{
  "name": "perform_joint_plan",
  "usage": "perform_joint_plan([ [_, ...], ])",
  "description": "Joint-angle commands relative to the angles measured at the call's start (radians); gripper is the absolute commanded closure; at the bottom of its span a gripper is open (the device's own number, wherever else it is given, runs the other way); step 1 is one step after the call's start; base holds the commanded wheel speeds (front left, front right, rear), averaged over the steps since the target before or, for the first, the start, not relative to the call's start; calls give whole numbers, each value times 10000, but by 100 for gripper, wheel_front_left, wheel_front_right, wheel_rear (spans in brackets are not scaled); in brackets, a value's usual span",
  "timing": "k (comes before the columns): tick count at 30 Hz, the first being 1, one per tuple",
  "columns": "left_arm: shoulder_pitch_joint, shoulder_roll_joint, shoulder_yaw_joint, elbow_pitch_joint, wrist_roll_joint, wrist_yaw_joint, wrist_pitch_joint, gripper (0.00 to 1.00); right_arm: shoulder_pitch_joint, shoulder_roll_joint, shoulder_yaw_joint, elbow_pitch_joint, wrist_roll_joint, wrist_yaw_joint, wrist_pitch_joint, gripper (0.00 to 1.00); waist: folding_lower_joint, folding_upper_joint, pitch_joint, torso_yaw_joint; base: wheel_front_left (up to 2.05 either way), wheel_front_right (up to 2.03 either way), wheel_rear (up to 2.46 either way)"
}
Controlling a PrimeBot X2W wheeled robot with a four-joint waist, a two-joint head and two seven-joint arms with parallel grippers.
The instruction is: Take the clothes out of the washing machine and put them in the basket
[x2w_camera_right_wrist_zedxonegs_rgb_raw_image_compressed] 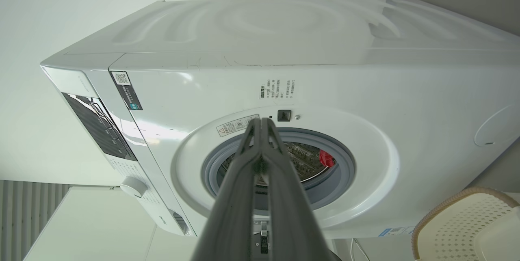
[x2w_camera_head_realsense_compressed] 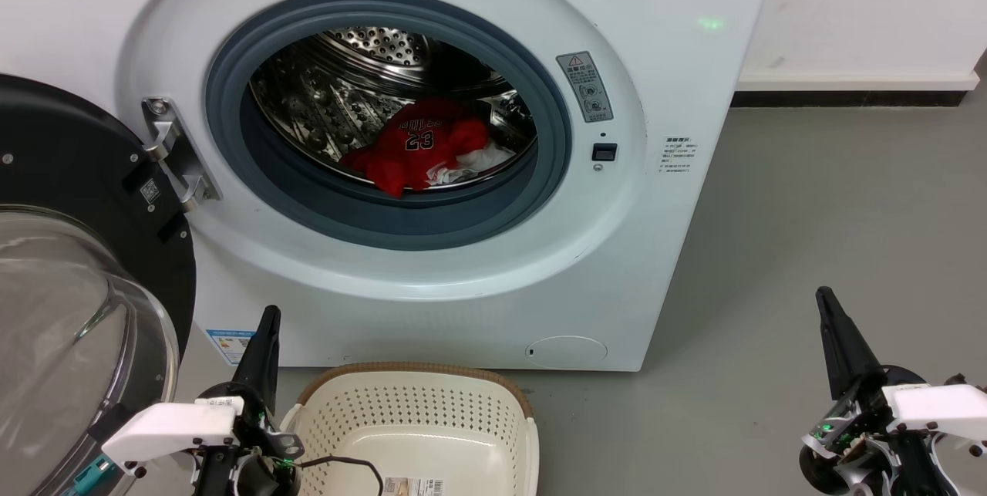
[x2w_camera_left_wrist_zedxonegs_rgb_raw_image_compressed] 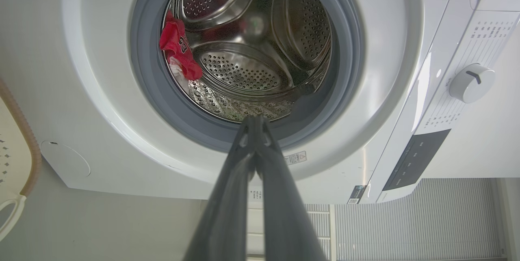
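Note:
The white washing machine (x2w_camera_head_realsense_compressed: 478, 280) stands with its round door (x2w_camera_head_realsense_compressed: 77, 280) swung open at the left. Inside the steel drum lie the clothes: a red jersey (x2w_camera_head_realsense_compressed: 420, 143) lettered 23, with a bit of white cloth (x2w_camera_head_realsense_compressed: 474, 166) under its right edge. The red jersey (x2w_camera_left_wrist_zedxonegs_rgb_raw_image_compressed: 178, 48) and the drum also appear in the left wrist view, and a red scrap of clothes (x2w_camera_right_wrist_zedxonegs_rgb_raw_image_compressed: 326, 158) in the right wrist view. The cream basket (x2w_camera_head_realsense_compressed: 416, 419) sits on the floor below the machine. My left gripper (x2w_camera_head_realsense_compressed: 267, 320) is shut beside the basket's left rim. My right gripper (x2w_camera_head_realsense_compressed: 823, 299) is shut, low at the right.
Grey floor (x2w_camera_head_realsense_compressed: 810, 210) stretches to the right of the machine up to a white wall with a dark skirting. The open door's glass bowl (x2w_camera_head_realsense_compressed: 62, 342) bulges out close to my left arm. A control dial (x2w_camera_left_wrist_zedxonegs_rgb_raw_image_compressed: 471, 83) sits on the machine's panel.

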Motion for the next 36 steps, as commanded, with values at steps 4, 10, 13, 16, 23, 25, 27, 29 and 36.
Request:
perform_joint_plan([
  [4, -56, -15, 26, -9, -16, -22, 18, 100, -133, 35, 6, 13, -53, 0, -1, 100, 0, 0, 0, 0, 0, 0, 0],
  [10, -56, -15, 26, -9, -16, -22, 18, 100, -133, 35, 6, 13, -53, 0, -1, 100, 0, 0, 0, 0, 0, 0, 0],
  [13, 20, -4, -8, 44, 2, 0, 0, 0, 24, 0, 2, 38, 4, 0, 0, 0, 0, 0, 0, 0, 0, 0, 0],
  [16, 20, -11, -218, 77, 110, 0, -204, 0, 144, 5, 89, -61, -25, 0, -205, 0, 0, 0, 2, -22, 0, 0, 0],
  [23, -104, -9, -428, -59, 602, 0, -563, 0, 262, 6, 171, -340, -427, 0, -561, 0, 0, 0, 1, -78, 0, 0, 0],
  [25, -137, -9, -451, -140, 869, 0, -658, 0, 282, 6, 172, -449, -637, 0, -655, 0, 0, 0, 1, -92, 0, 0, 0],
  [27, -177, -8, -474, -241, 1253, 0, -751, 0, 300, 6, 173, -576, -962, 0, -748, 0, 0, 0, 2, -104, 0, 0, 0],
  [29, -213, -8, -501, -362, 1726, 0, -842, 0, 320, 7, 193, -725, -1391, 0, -837, 0, 0, 0, 4, -115, 0, 0, 0],
  [36, -285, -6, -625, -808, 3408, 0, -1141, 0, 416, 8, 311, -1286, -3346, 0, -1137, 0, 0, 0, 10, -128, 0, 0, 0],
])
